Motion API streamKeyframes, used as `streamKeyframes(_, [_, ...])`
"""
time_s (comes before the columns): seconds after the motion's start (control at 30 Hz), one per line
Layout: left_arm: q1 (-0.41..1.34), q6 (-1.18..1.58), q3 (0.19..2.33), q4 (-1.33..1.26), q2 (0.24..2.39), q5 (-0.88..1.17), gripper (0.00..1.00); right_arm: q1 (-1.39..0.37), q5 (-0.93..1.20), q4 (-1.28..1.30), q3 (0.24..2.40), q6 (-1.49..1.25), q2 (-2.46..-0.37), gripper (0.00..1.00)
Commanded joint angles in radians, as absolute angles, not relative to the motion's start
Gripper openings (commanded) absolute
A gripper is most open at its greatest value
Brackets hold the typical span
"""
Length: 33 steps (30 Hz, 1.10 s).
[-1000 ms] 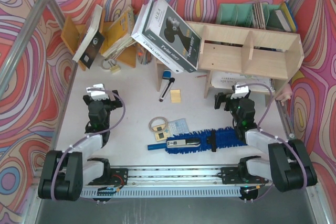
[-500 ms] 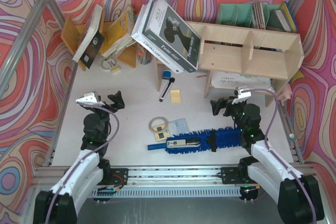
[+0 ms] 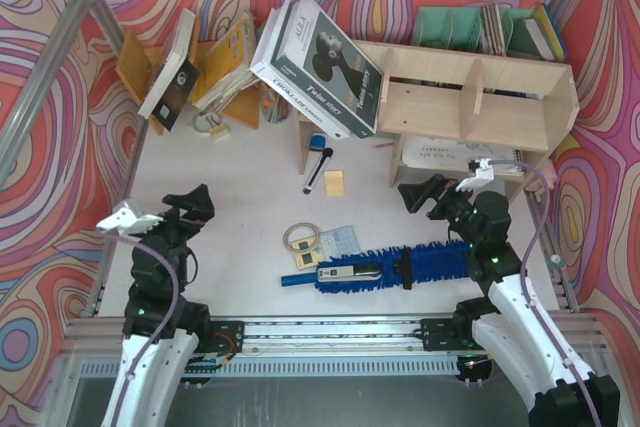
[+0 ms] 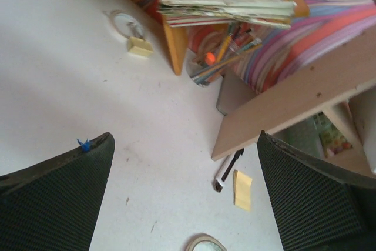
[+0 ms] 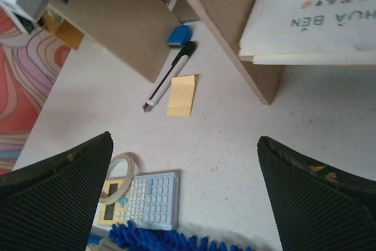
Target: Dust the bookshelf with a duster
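Observation:
The duster (image 3: pixel 430 262) lies flat on the table in front of the arms, its bright-blue fluffy head to the right, black collar in the middle and slim blue handle (image 3: pixel 297 280) to the left. A grey object (image 3: pixel 348 272) lies on it. Its fluff shows at the bottom of the right wrist view (image 5: pixel 164 240). The pale plywood bookshelf (image 3: pixel 470 97) stands at the back right; it also shows in the right wrist view (image 5: pixel 235 22) and the left wrist view (image 4: pixel 294 104). My left gripper (image 3: pixel 188 209) (image 4: pixel 185 139) is open and empty, far left of the duster. My right gripper (image 3: pixel 418 197) (image 5: pixel 185 139) is open and empty behind the duster's head.
A calculator (image 5: pixel 150 201) and a tape ring (image 5: pixel 117 171) lie just behind the duster. A white-and-black utility knife and yellow sticky notes (image 3: pixel 334 182) lie by the shelf's left upright. An orange book rack (image 3: pixel 215 72), leaning books (image 3: pixel 320 62) and a green file organizer (image 3: pixel 470 27) line the back.
Both arms have unfolded and risen. The left gripper has swung left and toward the near edge; the right wrist has moved right and nearer. The duster has not moved.

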<state>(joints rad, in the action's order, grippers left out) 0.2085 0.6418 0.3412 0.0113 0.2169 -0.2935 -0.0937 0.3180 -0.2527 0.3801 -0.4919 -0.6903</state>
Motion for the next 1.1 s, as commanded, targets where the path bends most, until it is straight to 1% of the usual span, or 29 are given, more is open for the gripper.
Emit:
streamKeyframes(0.0, [0.211, 0.804, 0.456, 0.431, 0.17, -0.451, 0.99, -0.1, 0.226, -0.094, 0.429, -0.559, -0.659, 0.99])
streamKeyframes(0.1, [0.211, 0.761, 0.556, 0.46, 0.219, -0.334, 0.99, -0.098, 0.215, -0.03, 0.457, -0.518, -0.666, 0.99])
streamKeyframes(0.23, [0.21, 0.692, 0.672, 0.5, 0.315, -0.285, 0.99, -0.14, 0.185, 0.07, 0.511, -0.486, -0.685, 0.99])
streamKeyframes(0.3, [0.21, 0.74, 0.709, 0.557, 0.348, -0.333, 0.98, -0.218, 0.108, 0.121, 0.538, -0.476, -0.691, 0.99])
streamKeyframes(0.4, [0.21, 0.653, 0.734, 0.512, 0.405, -0.224, 0.98, -0.38, -0.035, 0.176, 0.582, -0.463, -0.74, 0.99])
streamKeyframes(0.47, [0.21, 0.64, 0.802, 0.583, 0.5, -0.221, 0.98, -0.512, -0.16, 0.209, 0.608, -0.467, -0.785, 0.99])
streamKeyframes(0.53, [0.21, 0.562, 0.871, 0.64, 0.581, -0.183, 0.99, -0.652, -0.274, 0.233, 0.634, -0.461, -0.815, 0.98])
streamKeyframes(0.6, [0.21, 0.5, 0.931, 0.69, 0.633, -0.155, 0.99, -0.759, -0.331, 0.269, 0.668, -0.44, -0.865, 0.97])
streamKeyframes(0.67, [0.21, 0.451, 0.968, 0.718, 0.659, -0.153, 0.99, -0.875, -0.364, 0.308, 0.71, -0.415, -0.943, 0.93])
streamKeyframes(0.8, [0.21, 0.452, 0.918, 0.694, 0.627, -0.232, 0.99, -1.092, -0.501, 0.35, 0.74, -0.376, -1.057, 0.93])
streamKeyframes(0.9, [0.21, 0.469, 0.902, 0.698, 0.606, -0.246, 0.99, -1.166, -0.535, 0.36, 0.755, -0.359, -1.112, 0.93])
streamKeyframes(1.07, [0.21, 0.472, 0.9, 0.711, 0.591, -0.293, 0.98, -1.196, -0.48, 0.315, 0.741, -0.299, -1.119, 0.9])
